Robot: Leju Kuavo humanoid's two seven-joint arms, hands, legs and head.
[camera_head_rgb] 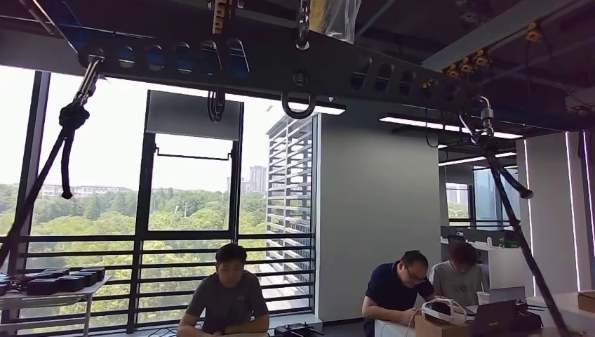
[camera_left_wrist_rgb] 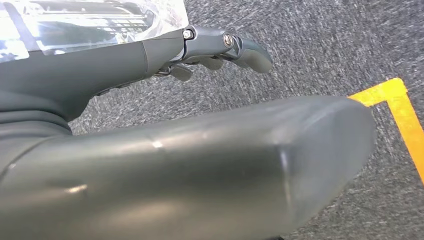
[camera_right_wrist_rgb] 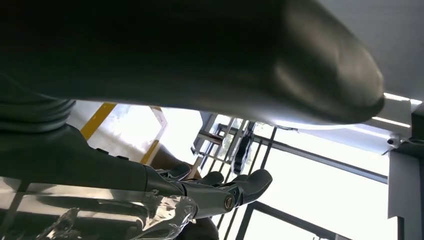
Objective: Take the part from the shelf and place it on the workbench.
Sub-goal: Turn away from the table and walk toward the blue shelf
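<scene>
Neither the shelf nor the part appears in any view. My left hand (camera_left_wrist_rgb: 125, 65) hangs over grey carpet, its thick thumb (camera_left_wrist_rgb: 210, 165) close to the camera and its dark fingers (camera_left_wrist_rgb: 235, 46) stretched out with nothing in them. My right hand (camera_right_wrist_rgb: 100, 167) is seen against bright windows, its fingers (camera_right_wrist_rgb: 240, 186) slightly apart and holding nothing. Clear plastic film covers the back of both hands.
The head view looks high across an office: a dark gantry beam (camera_head_rgb: 281, 63) with hooks and straps overhead, big windows behind. Three people sit at desks (camera_head_rgb: 484, 312) along the bottom. A small table (camera_head_rgb: 56, 284) holds black boxes at left. Yellow floor tape (camera_left_wrist_rgb: 400, 115) marks the carpet.
</scene>
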